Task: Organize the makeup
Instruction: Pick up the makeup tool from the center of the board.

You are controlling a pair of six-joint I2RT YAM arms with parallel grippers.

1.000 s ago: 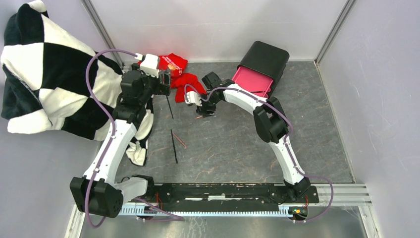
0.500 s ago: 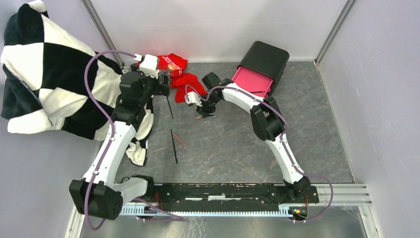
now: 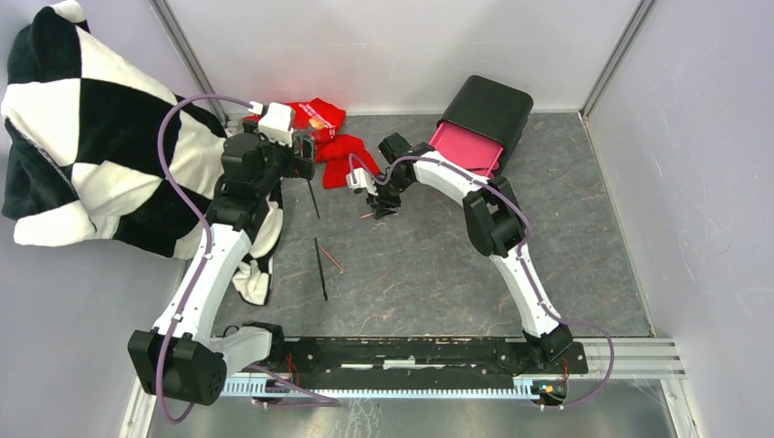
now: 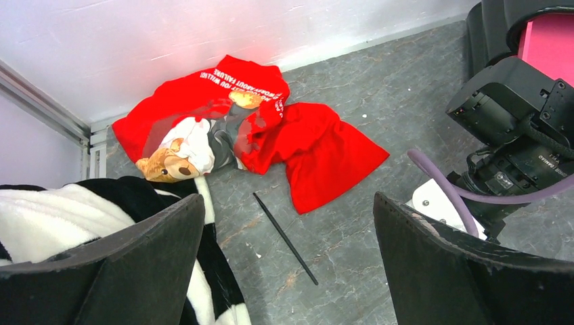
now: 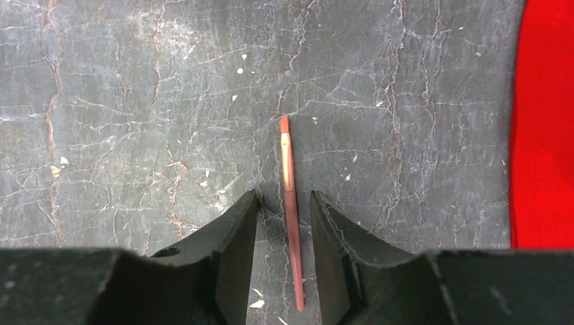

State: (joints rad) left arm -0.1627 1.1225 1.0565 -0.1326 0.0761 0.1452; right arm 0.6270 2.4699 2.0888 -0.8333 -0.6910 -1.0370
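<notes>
A thin pink-brown pencil (image 5: 290, 196) lies flat on the grey floor. My right gripper (image 5: 284, 196) is lowered over it, jaws partly closed, one on each side, with a small gap to each finger. In the top view this gripper (image 3: 381, 208) sits just right of the red cloth. A thin black pencil (image 4: 284, 238) lies below my left gripper (image 4: 288, 203), which hangs wide open and holds nothing. A second black pencil (image 3: 320, 269) and a thin brown one (image 3: 332, 259) lie nearer the arm bases.
A red cloth (image 4: 325, 152) with a bear print is bunched by the back wall. A black box with an open pink drawer (image 3: 481, 123) stands at the back right. A black-and-white checked blanket (image 3: 82, 137) drapes over the left side.
The right gripper's jaws have narrowed around the pink-brown pencil, and its wrist has shifted slightly. The left arm has barely moved and stays wide open.
</notes>
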